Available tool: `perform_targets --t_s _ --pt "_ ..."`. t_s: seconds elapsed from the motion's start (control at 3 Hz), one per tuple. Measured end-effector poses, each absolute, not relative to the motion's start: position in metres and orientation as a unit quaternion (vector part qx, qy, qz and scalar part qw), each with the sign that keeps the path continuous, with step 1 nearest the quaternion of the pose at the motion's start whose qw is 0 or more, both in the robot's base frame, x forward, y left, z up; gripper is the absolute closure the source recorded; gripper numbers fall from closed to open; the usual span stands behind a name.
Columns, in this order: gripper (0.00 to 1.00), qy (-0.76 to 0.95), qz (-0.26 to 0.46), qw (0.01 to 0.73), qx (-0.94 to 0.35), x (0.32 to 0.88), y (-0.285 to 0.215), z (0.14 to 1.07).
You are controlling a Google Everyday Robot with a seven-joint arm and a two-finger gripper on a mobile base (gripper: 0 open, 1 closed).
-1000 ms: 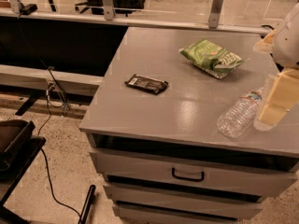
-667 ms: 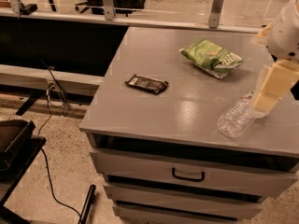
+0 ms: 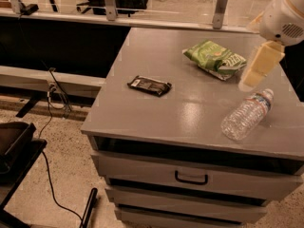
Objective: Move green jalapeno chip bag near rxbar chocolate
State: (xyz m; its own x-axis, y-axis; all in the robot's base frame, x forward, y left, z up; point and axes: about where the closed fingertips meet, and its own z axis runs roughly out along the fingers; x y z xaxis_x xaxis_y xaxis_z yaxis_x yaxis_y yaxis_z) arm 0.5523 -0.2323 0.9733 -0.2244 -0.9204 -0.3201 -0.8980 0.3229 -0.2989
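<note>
The green jalapeno chip bag (image 3: pixel 215 59) lies on the far right part of the grey cabinet top (image 3: pixel 190 113), crinkly light green with white edges. The rxbar chocolate (image 3: pixel 149 85) lies flat near the middle left, dark wrapper with a white patch at its left end. My gripper (image 3: pixel 247 83) hangs from the white arm at the upper right. It is above the table, just right of the chip bag and above the bottle's cap, touching neither.
A clear plastic water bottle (image 3: pixel 247 115) lies on its side at the right front of the top. Drawers with a black handle (image 3: pixel 191 178) face me below. A cable (image 3: pixel 52 127) is on the floor at the left, and a dark bin is on a black stand there.
My arm and gripper have moved back and to the left, away from over the bottle toward the chip bag. The bag, bar and bottle have not moved.
</note>
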Motion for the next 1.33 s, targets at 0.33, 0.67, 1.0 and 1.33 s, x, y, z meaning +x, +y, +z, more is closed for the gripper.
perform_targets --t_s 0.33,0.67,1.0,1.33 --pt "0.00 0.783 -0.014 0.253 -0.567 0.593 -0.235 0.961" --pt "0.00 0.781 -0.010 0.270 -0.563 0.632 -0.232 0.942" --pt "0.00 0.782 -0.007 0.277 -0.559 0.665 -0.231 0.919" --pt "0.00 0.791 -0.002 0.278 -0.546 0.691 -0.233 0.893"
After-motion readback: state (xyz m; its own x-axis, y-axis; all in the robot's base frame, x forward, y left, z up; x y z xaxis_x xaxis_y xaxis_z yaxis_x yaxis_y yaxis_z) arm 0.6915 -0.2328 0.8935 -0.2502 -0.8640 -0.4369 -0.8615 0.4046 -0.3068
